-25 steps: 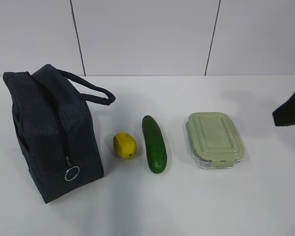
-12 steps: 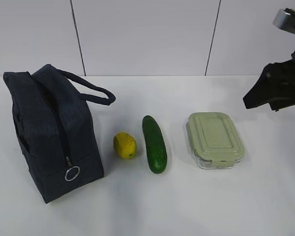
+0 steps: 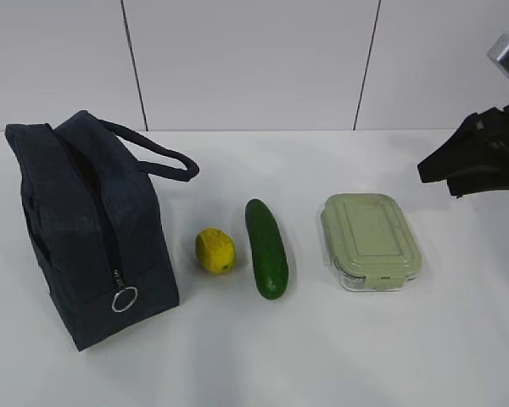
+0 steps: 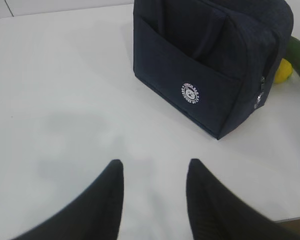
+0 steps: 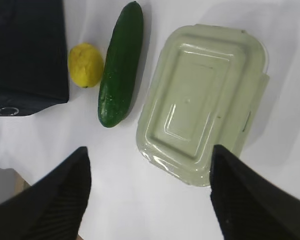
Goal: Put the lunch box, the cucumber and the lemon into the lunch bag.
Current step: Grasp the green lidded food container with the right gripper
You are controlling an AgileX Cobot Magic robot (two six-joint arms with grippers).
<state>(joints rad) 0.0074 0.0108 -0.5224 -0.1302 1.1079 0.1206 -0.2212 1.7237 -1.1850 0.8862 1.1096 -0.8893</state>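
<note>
The dark navy lunch bag stands upright at the left, its silver ring pull low on the near end. To its right lie the yellow lemon, the dark green cucumber and the lunch box with its sage-green lid. My right gripper hovers above and to the right of the lunch box, open and empty. In the right wrist view its fingers frame the lunch box, cucumber and lemon. My left gripper is open over bare table, short of the lunch bag.
All the objects rest on a white table backed by a white panelled wall. One bag handle sticks out toward the lemon. In the left wrist view the table's edge shows at lower right.
My right gripper has come in from the right edge, up and to the left, toward the lunch box. Its jaws stand a little wider. The objects and the left gripper have not moved.
</note>
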